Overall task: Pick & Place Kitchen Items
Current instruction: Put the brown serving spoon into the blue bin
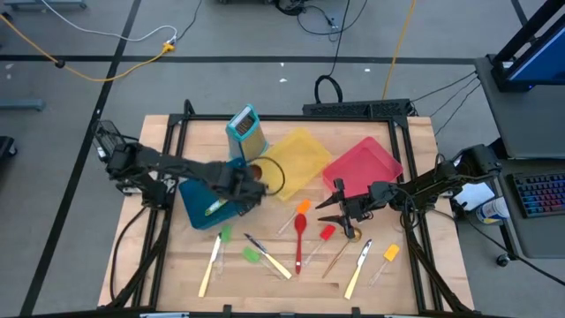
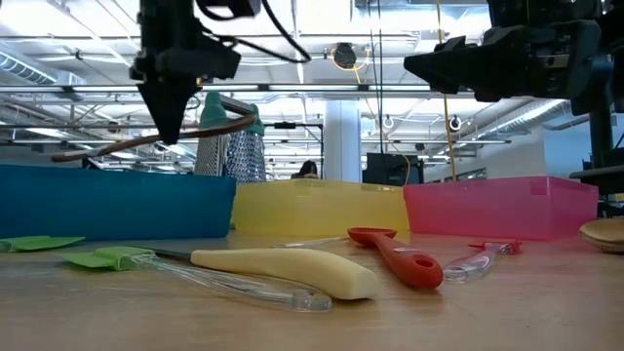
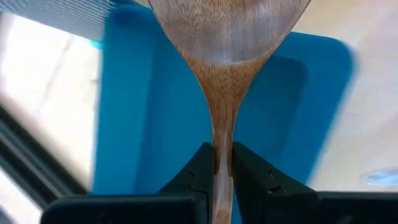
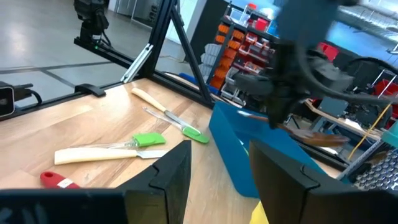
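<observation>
The left claw (image 3: 222, 163) is clenching a wooden spoon (image 3: 227, 68) by its handle and holding it in the air over the blue bin (image 1: 205, 203), so this item is, by my reading, about to be dropped in. The right claw (image 1: 340, 205) is hanging released, holding nothing, near the red bin (image 1: 364, 164). Most utensils, including a red spoon (image 1: 299, 238) and a cream knife (image 2: 283, 270), are lying on the worktop (image 1: 159, 265) awaiting sorting.

blue bin (image 1: 196, 201), yellow bin (image 1: 300, 157), red bin (image 1: 364, 166), upright box grater (image 1: 246, 132)
</observation>
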You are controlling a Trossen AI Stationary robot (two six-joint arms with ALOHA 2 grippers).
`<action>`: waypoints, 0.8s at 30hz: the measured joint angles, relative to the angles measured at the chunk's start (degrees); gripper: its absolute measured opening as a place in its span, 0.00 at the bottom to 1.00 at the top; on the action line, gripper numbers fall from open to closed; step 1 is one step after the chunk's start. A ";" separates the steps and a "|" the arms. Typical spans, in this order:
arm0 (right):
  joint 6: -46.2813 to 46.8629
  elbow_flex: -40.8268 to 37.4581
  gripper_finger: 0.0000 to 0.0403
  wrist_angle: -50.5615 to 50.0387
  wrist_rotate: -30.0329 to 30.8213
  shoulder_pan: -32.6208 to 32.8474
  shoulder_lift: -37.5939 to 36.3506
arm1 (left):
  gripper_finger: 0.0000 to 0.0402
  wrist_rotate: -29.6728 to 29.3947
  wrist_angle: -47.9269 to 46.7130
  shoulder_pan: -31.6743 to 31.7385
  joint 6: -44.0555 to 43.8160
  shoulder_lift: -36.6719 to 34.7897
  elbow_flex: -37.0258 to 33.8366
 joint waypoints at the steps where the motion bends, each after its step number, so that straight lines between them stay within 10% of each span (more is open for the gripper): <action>1: 0.00 0.00 0.39 -0.02 0.00 0.00 0.00 | 0.10 -0.27 -1.00 1.02 0.98 0.00 0.00; 24: 3.23 0.00 0.39 -0.61 -0.04 0.00 0.00 | 0.10 12.16 12.74 6.72 -1.82 0.00 -24.02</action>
